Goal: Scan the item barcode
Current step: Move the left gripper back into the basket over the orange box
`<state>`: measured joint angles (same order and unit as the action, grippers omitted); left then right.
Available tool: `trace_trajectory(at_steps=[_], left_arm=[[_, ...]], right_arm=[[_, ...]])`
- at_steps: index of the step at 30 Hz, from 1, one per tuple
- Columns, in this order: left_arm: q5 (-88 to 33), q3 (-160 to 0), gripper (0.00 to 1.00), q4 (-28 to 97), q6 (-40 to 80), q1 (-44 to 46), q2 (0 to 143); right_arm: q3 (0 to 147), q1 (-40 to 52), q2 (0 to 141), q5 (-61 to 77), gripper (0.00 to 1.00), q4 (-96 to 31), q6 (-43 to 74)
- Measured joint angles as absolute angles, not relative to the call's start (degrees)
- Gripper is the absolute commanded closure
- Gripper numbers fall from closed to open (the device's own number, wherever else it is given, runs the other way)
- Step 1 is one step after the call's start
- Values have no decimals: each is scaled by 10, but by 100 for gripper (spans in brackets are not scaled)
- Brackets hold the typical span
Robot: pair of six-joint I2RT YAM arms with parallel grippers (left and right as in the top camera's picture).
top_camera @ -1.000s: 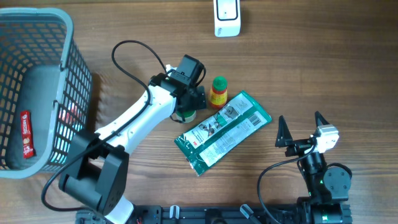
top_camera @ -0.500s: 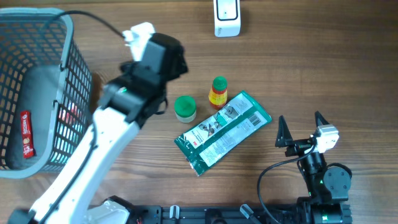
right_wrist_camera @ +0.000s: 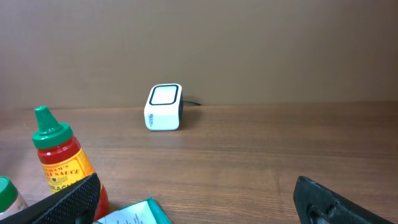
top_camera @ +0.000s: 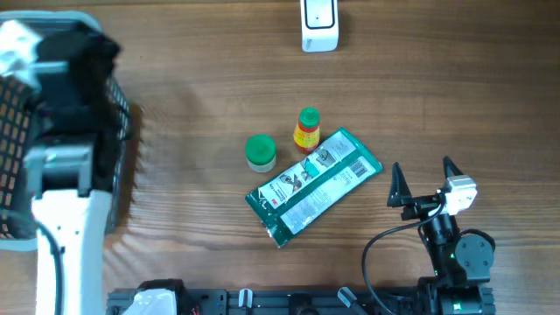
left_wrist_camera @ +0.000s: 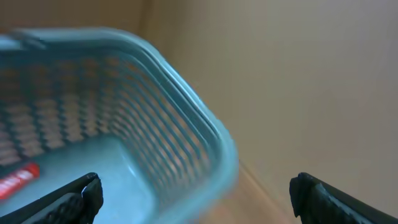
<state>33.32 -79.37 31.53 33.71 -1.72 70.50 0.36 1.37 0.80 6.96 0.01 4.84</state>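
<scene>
**A:** What has changed in the last second?

**B:** The left arm was at the green-lidded jar in the middle of the desk. It has swung away to 9 o'clock and now hangs over the blue basket.

**A:** Does it carry anything?

**B:** No. The left fingers are spread wide with nothing between them. The jar stands free, at 8 o'clock from the sauce bottle. The green packet lies at 5 o'clock from that bottle, label side up.

**A:** And the other side?

**B:** The right fingers are also spread and empty. They are parked at 4 o'clock and have not moved.

**A:** What does it mean for the task?

**B:** I think the jar is done and the arm is going for the next item. That is probably the red packet on the basket floor, at 8 o'clock in the left wrist view. The white scanner waits at 12 o'clock, well apart from it, so a long carry is still ahead.
</scene>
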Motion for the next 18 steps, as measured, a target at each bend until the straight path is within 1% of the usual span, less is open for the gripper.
trace_trajectory(at_steps=[2,5,8,12,16,18], left_arm=[[333,-794,0,316,347,-64,693],[321,-796,0,357,382,-121,695],[283,-796,0,405,448,-195,715],[189,-796,0,448,556,-285,760],[46,-796,0,446,629,-364,814],[-16,-796,0,446,650,-388,842]], right_arm=[[4,14,8,70,0,0,48],[4,14,8,70,0,0,48],[4,14,8,70,0,0,48],[4,14,8,70,0,0,48],[4,14,8,70,0,0,48],[4,14,8,70,0,0,48]])
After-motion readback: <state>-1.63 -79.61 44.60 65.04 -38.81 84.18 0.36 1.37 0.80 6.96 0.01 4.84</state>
